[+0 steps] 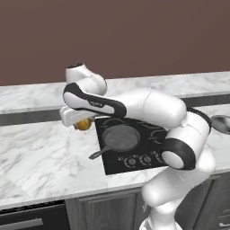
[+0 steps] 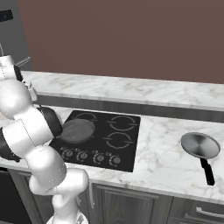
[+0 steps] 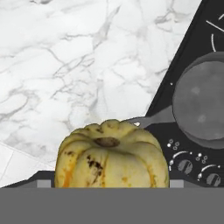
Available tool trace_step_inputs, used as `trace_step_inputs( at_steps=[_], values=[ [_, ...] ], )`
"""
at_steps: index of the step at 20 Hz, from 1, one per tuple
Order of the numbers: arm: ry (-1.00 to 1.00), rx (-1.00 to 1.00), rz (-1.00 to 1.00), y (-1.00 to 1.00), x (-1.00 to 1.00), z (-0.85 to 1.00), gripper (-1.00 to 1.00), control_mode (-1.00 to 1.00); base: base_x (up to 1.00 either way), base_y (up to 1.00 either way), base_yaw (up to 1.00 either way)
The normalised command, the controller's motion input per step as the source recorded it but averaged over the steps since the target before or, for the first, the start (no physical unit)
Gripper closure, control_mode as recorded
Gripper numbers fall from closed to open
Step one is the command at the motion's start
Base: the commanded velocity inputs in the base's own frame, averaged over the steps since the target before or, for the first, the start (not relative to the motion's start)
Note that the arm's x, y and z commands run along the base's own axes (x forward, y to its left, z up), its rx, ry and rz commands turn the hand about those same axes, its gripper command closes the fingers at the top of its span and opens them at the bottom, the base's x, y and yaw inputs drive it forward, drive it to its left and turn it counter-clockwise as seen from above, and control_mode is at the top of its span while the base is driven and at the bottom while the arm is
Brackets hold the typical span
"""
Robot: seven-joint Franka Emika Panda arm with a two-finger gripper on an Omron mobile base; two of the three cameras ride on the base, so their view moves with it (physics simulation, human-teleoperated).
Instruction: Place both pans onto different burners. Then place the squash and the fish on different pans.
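Yellow-orange, ribbed and dark-speckled, the squash (image 3: 111,155) sits between the wide-spread jaws of the gripper (image 1: 78,120), over the counter (image 1: 40,152) just left of the cooktop's (image 2: 124,144) left edge. In the hand view it looms far larger than the skillet beyond it, so I judge it is gripped and lifted clear of the marble, not resting on it. The jaws are near their widest, which leaves little margin. The rounded, ribbed sides give a poor seat, and a quick swing to the right could let the squash twist or slip out. It would then roll on the counter or onto the glass.

Right of it, the skillet (image 1: 120,137) lies on the front-left burner, its handle pointing toward the front-left corner of the cooktop. That handle lies on the squash's way in. A low approach could clip it and push the skillet off its ring. A release from too high could make the squash bounce over the shallow rim.

Far right, the silver pan (image 2: 200,145) rests on the counter, well apart from the cooktop, handle toward the front edge. It is not yet on a burner (image 2: 123,123). That step could be forgotten, and moving it past the loaded skillet risks a knock.
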Motion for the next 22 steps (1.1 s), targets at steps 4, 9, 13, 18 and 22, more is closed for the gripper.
trace_step_inputs(
  at_steps=[4,9,13,18,22],
  values=[
    [0.00,0.00,-0.13,-1.00,0.02,0.00,1.00,-1.00,0.00,0.00,0.00],
    [0.02,0.00,-0.14,-1.00,0.10,0.00,1.00,-1.00,0.00,0.00,0.00],
    [0.02,0.00,-0.13,-0.98,0.31,0.00,1.00,-1.00,0.00,0.00,0.00],
    [0.01,0.01,-0.13,-0.89,0.40,0.00,1.00,-1.00,0.00,0.00,0.00],
    [0.00,0.00,-0.13,-0.63,0.56,-0.06,1.00,-1.00,0.00,0.00,0.00]
  ],
)
